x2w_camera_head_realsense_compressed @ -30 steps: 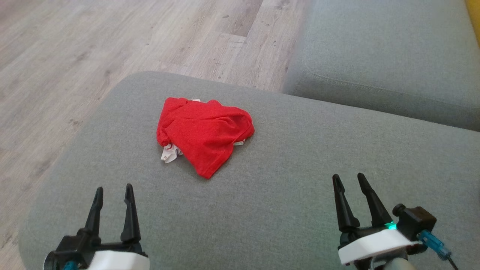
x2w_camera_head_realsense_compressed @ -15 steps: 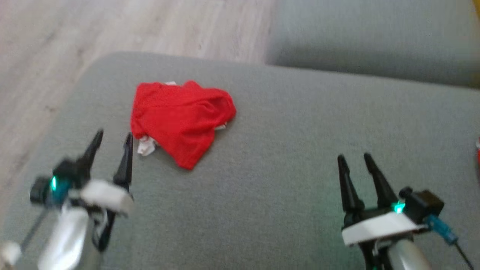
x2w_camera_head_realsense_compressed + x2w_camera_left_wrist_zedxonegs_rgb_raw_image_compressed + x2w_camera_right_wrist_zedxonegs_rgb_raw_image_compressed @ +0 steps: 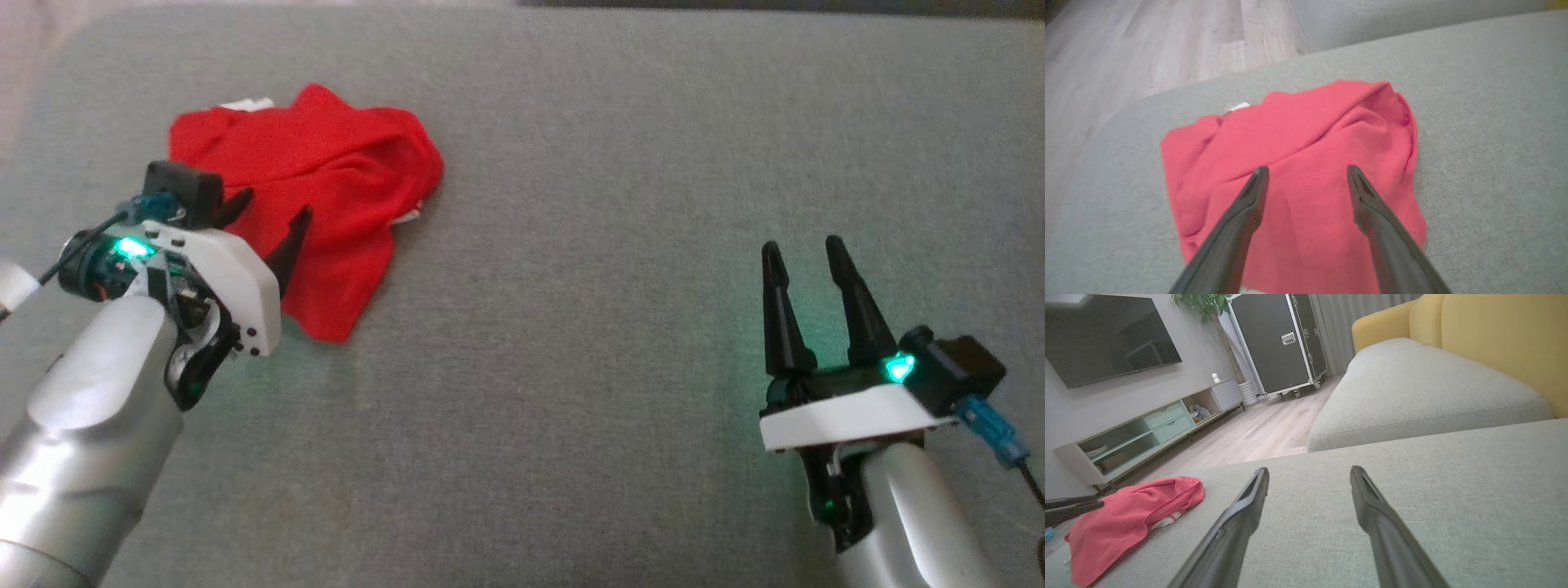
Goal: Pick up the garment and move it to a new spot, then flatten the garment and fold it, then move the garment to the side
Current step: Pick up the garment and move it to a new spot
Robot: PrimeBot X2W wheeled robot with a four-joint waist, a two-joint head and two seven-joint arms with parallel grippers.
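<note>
- Since the garment [image 3: 343, 171] sits as a crumpled red heap at the far left of the cushion [image 3: 571, 367], I'd say the pick-up is the step in hand; nothing's lifted yet.
- Left gripper [image 3: 276, 204] hangs over the heap's near side, fingers spread wide with nothing between them. Can't tell if the tips touch the cloth.
- Right gripper [image 3: 802, 246] is well apart on the right, over grey cushion, also wide and empty.
- My take: bring the left one straight down onto a raised fold, not a flat patch. The left wrist view has a ridge just past the tips, which gives the fingers something to pinch.
- Try to catch a layer or two near an edge. Grab the middle of the wad and it'll probably hang as a ball, making flattening harder.
- Cushion looks soft, so pressing in slightly should help scoop cloth. Too deep and you might snag upholstery.
- Middle of the cushion, between the grippers, looks like a decent new spot.
</note>
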